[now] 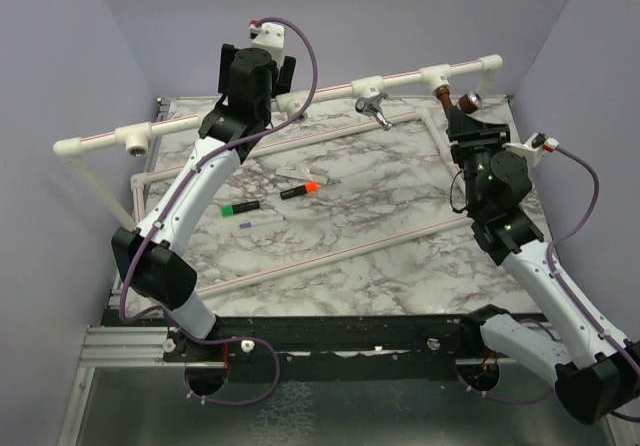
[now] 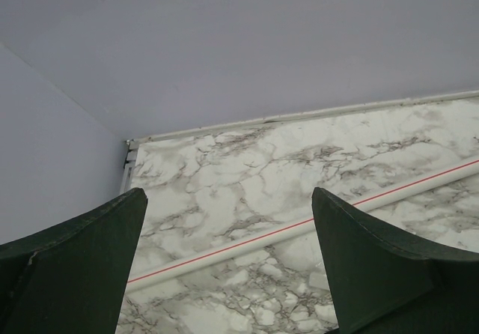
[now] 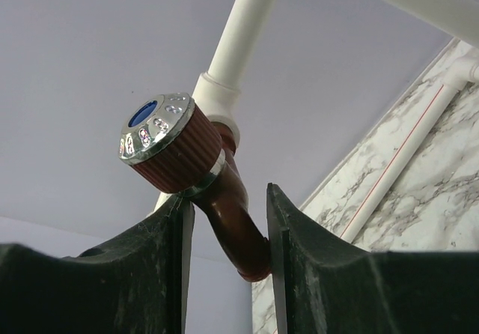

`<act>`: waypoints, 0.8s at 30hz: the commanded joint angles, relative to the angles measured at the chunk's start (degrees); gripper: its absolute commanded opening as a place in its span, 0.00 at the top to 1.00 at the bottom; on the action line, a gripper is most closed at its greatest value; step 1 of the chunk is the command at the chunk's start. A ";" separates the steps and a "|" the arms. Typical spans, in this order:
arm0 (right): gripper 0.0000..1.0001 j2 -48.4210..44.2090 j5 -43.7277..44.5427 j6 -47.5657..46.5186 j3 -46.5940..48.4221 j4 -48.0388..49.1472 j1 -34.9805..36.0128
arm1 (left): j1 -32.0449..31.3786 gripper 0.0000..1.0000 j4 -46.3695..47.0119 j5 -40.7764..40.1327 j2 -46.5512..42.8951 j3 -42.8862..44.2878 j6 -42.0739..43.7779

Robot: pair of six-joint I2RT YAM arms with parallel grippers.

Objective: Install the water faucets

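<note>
The copper-coloured faucet (image 3: 224,199), with a ribbed knob and a chrome cap, is at a white tee on the raised pipe (image 1: 400,76) at the back right; it also shows in the top view (image 1: 447,96). My right gripper (image 3: 228,237) is partly open around its curved spout from below and shows in the top view (image 1: 458,116). The silver chrome faucet (image 1: 373,108) sits just below the pipe's middle tee. My left gripper (image 2: 228,222) is open and empty, high at the back left (image 1: 258,71), over a thin white pipe (image 2: 299,225).
Marker pens lie mid-table, one with an orange cap (image 1: 305,188) and one with a green cap (image 1: 240,208). A white tee fitting (image 1: 135,146) sits on the raised pipe at the left. Thin red-striped pipes (image 1: 330,256) cross the marble tabletop. Lilac walls close in on three sides.
</note>
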 commanded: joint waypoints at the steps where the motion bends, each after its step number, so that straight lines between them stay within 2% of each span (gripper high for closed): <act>1: 0.53 -0.63 -6.81 14.27 0.34 1.10 3.30 | -3.55 0.07 -5.40 7.44 2.92 -3.00 -4.37; 12: 0.33 -3.46 -7.35 5.67 -0.48 1.37 3.30 | -3.55 0.07 -5.47 7.46 3.11 -2.91 -4.40; 24: 0.28 -7.24 -3.53 -2.79 -0.16 -10.00 3.30 | -3.55 0.07 -5.45 7.27 3.18 -3.02 -4.25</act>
